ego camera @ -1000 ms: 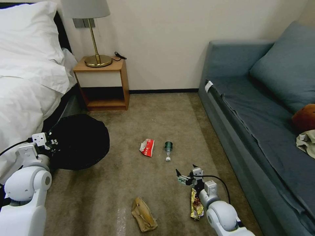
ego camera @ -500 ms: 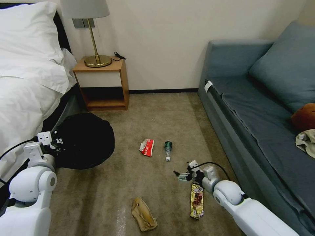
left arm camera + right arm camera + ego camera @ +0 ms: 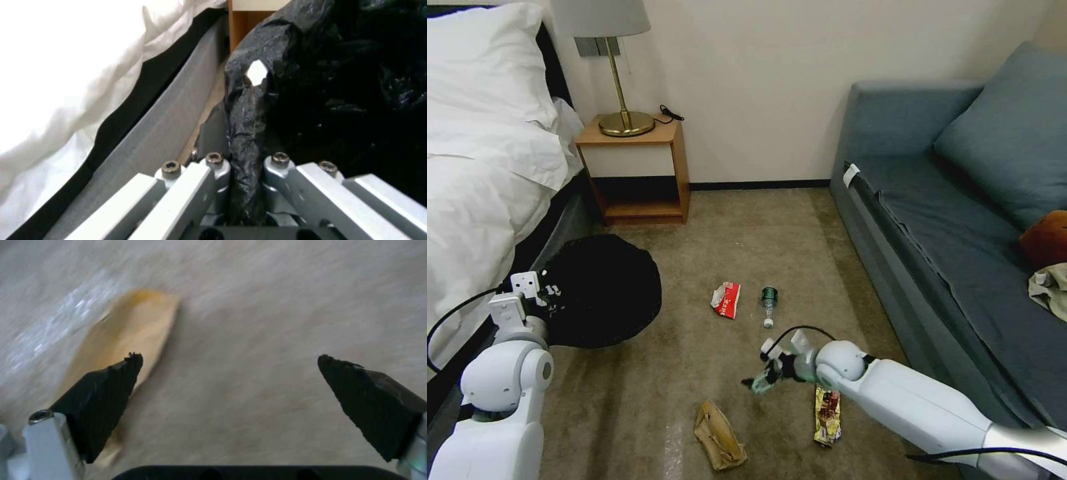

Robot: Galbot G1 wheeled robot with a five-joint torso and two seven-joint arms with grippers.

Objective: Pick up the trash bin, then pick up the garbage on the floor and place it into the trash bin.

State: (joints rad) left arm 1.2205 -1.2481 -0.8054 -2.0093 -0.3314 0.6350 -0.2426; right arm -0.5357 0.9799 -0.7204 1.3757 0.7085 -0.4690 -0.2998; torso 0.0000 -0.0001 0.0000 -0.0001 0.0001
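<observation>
The trash bin [image 3: 602, 288], covered by its black bag liner [image 3: 338, 83], hangs beside the bed with my left gripper [image 3: 550, 292] shut on its rim [image 3: 242, 166]. The garbage lies on the carpet: a brown paper wad [image 3: 718, 435], a red-and-white wrapper [image 3: 726, 299], a small clear bottle [image 3: 768, 305] and a gold-brown snack packet [image 3: 827, 415]. My right gripper [image 3: 758, 383] is open, low over the carpet between the wad and the packet. Its wrist view shows the wad [image 3: 129, 330] ahead by one fingertip [image 3: 109, 390].
A white bed [image 3: 480, 173] runs along the left. A wooden nightstand [image 3: 637, 170] with a brass lamp [image 3: 620, 73] stands at the wall. A blue sofa [image 3: 960, 227] on the right carries a brown plush toy [image 3: 1047, 237] and a beige shirt [image 3: 1050, 287].
My right arm has swung left, lowering the open gripper toward the paper wad. The left gripper and bin shifted slightly right.
</observation>
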